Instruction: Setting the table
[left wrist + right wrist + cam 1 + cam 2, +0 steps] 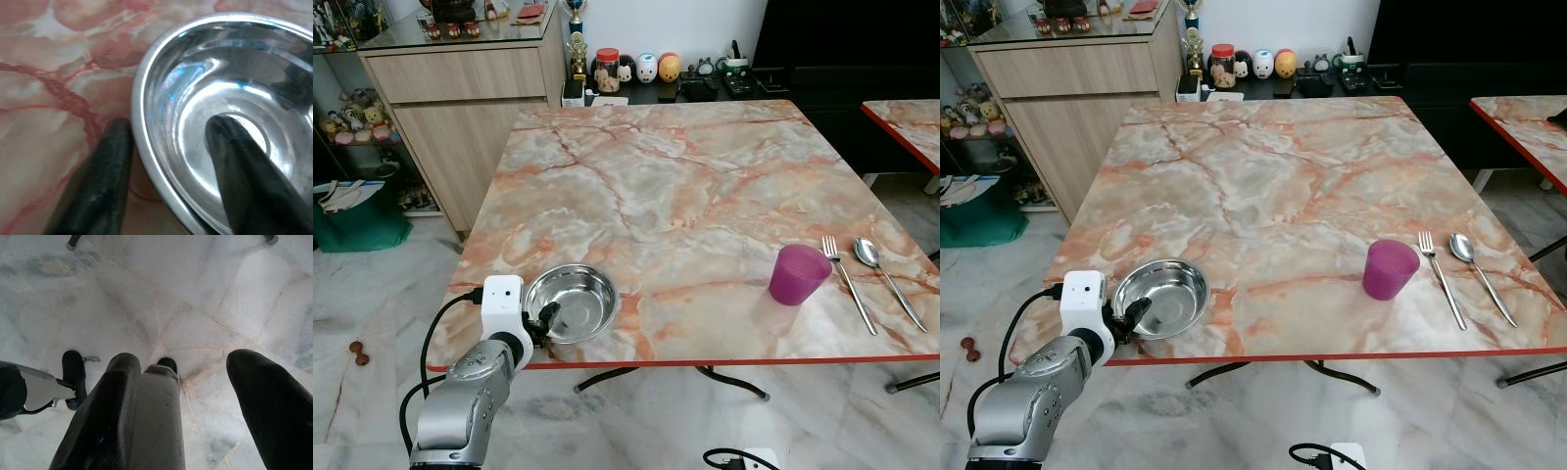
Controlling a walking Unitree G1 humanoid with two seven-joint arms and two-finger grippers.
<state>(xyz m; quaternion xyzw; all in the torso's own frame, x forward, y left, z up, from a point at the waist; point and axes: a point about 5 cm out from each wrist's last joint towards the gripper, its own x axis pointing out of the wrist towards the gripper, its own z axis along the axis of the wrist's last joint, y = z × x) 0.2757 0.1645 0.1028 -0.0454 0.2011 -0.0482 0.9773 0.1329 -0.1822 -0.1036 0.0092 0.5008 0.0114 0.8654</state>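
Your left gripper (546, 320) is at the bowl (574, 303), which sits on the table (685, 186) right by its near edge, toward the left corner. In the left wrist view the fingers (100, 186) straddle the bowl's rim: one black finger is outside on the marble, the other is down inside the steel. They look spread open around the rim, and there's a clear gap showing next to the inner finger, so it's not actually pinching the bowl, just sitting around it. The bowl looks flat on the table.

Relative to the bowl, the rest of the setting is well off to the right along the same near edge. The purple cup (797, 273) stands upright there, then the fork (847, 281) just beyond the cup, and the spoon (887, 276) just beside the fork, both lying roughly parallel with handles toward the near edge. None of them touch each other.

Your right gripper (200, 396) hangs idle over the floor (146, 298), fingers spread wide apart with nothing between them.

Past the far side of the table from the bowl there's a wooden cabinet (460, 108).
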